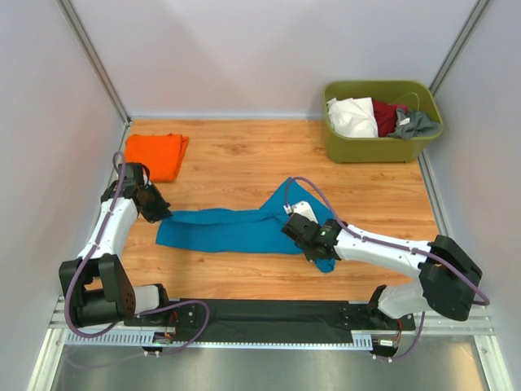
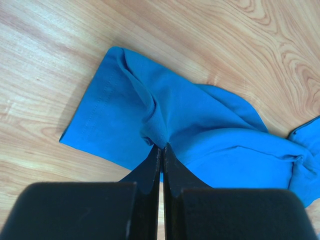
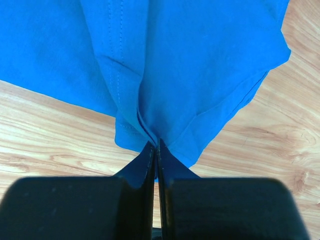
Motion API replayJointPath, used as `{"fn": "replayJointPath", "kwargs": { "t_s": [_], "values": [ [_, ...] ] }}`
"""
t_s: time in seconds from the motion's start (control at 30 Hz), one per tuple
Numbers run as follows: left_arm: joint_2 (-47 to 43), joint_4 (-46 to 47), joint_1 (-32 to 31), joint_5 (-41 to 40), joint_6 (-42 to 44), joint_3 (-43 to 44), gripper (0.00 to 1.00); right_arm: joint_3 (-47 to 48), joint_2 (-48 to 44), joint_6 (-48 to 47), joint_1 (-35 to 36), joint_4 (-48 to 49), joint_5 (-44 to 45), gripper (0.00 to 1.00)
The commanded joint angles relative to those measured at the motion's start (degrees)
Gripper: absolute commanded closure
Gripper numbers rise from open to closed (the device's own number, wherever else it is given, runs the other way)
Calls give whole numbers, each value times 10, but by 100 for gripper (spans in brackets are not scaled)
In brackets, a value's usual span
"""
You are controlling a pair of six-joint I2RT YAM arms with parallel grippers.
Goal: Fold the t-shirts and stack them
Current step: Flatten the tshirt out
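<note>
White-shelled left arm [image 1: 110, 232] and right arm [image 1: 378, 247], black at the joints, on black bases [image 1: 102, 295]. Purple cables [image 1: 67, 309] looped along each. Matte black left gripper [image 2: 161, 147] and right gripper [image 3: 156, 145], fingers [image 2: 150, 170] wedge-shaped, tapering to thin tips

you're looking at a robotics lab test cell: plain white panel walls [image 1: 244, 49] in metal framing [image 1: 93, 57] box in a wood-grain table [image 1: 244, 155], with the cabled left arm [image 1: 110, 228] and right arm [image 1: 383, 248] bolted to a black base plate [image 1: 269, 314] at its near edge.
</note>
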Motion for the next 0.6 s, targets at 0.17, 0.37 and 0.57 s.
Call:
{"fn": "replayJointPath", "kwargs": {
  "t_s": [0.17,0.37,0.57],
  "values": [
    [9,-19,2,-31,-8,19,83,27,-2,-9,-7,10,22,100],
    [3,-35,2,-77,-49,12,41,28,19,-7,-8,10,16,100],
    [17,-34,2,-110,-70,19,21,28,21,-6,-8,17,12,100]
  ]
}}
